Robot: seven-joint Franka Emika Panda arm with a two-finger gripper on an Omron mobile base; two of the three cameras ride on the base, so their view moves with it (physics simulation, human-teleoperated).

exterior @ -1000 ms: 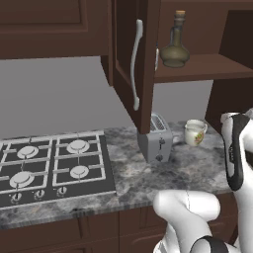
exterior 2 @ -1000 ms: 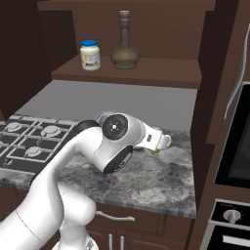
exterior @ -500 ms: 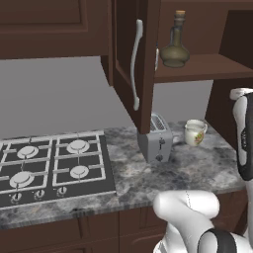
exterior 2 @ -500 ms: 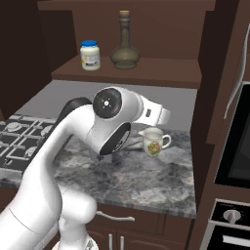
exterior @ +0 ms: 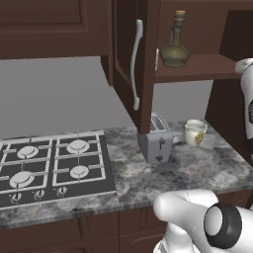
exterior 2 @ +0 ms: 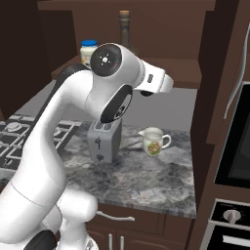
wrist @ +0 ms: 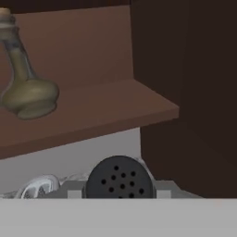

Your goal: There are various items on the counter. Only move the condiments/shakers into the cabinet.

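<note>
Currently held: black shaker [wrist: 119, 177], a small round matte piece with a perforated top, clenched between the fingers and raised below the front edge of the cabinet shelf [wrist: 92, 115].

Step in hand, as judged: lift until the shaker's base clears the shelf lip, carry it inward over bare wood right of the bottle, set it flat, then let go. Keep well off the bottle's slender neck.

Already stowed: olive-brown bottle [exterior: 175, 43], bulbous belly, thin neck, cork stopper, glossy; creamy-white jar [exterior 2: 89, 51] with blue lid, standing on the same shelf.

To remain on the bench [exterior: 197, 170], grey speckled stone: boxy silver toaster [exterior: 156, 139], brushed metal; cream mug [exterior: 194, 132], glazed, flower-patterned, with handle.

Cabinet door [exterior: 133, 59]: dark brown wood, swung open, long curved silver handle.
</note>
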